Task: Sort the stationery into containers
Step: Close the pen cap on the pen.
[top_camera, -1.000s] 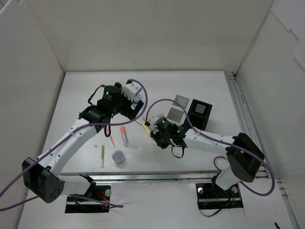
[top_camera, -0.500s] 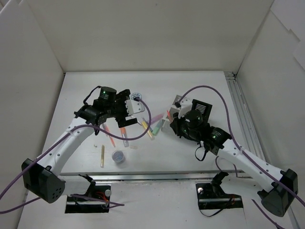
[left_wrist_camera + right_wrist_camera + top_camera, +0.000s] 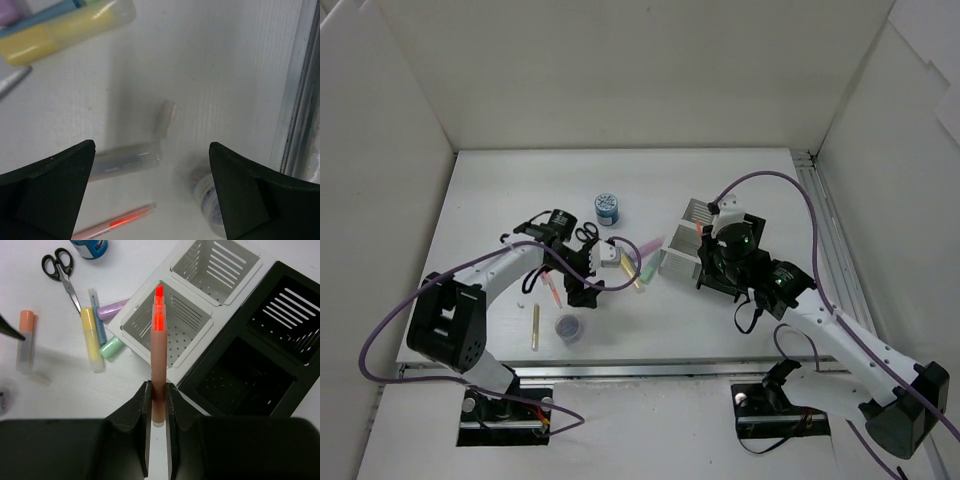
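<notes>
Both organizer (image 3: 197, 315) and holder (image 3: 270, 347) show bare floors; right gripper (image 3: 158, 386) pinches marker (image 3: 159, 345), tip toward 12 o'clock; left gripper (image 3: 151, 146) gapes, unladen.

A robotics lab test cell: a white table (image 3: 750, 180) boxed by 3 plain white panels (image 3: 620, 70), purple cables (image 3: 760, 176) trailing from bolted arm bases (image 3: 780, 400).

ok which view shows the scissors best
The right wrist view: the scissors lie whole, handles and blades clear. The top view shows them small and dark by the left arm; the left wrist view misses them.
</notes>
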`<action>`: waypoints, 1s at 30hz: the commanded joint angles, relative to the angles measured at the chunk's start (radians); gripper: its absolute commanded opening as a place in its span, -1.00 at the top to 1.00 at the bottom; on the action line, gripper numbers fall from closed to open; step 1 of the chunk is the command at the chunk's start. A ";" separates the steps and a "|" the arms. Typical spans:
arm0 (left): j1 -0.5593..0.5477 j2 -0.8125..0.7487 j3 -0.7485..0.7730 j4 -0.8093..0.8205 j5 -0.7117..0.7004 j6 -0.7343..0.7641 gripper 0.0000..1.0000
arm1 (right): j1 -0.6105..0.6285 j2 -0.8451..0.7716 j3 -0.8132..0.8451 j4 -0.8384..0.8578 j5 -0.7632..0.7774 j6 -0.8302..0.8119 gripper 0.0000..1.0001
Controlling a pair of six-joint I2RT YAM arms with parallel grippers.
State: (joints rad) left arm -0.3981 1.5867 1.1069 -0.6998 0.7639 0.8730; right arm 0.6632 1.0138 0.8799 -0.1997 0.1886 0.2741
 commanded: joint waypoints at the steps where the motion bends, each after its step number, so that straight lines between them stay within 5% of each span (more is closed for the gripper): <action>1: -0.012 -0.125 -0.082 0.118 0.022 -0.049 -0.85 | -0.004 0.025 0.053 0.020 0.043 0.019 1.00; 14: -0.051 -0.111 -0.214 0.238 -0.023 -0.068 -0.55 | -0.013 0.008 0.042 0.019 0.055 0.028 1.00; 20: -0.145 -0.094 -0.236 0.261 -0.150 -0.066 -0.45 | -0.013 0.009 0.045 0.020 0.049 0.031 1.00; 30: -0.191 0.032 -0.156 0.214 -0.273 -0.114 -0.12 | -0.014 0.003 0.053 0.020 0.055 0.040 1.00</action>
State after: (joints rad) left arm -0.5827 1.5970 0.9031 -0.4690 0.5404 0.7776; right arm 0.6540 1.0386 0.8852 -0.2138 0.2062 0.2947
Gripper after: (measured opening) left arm 0.570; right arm 0.093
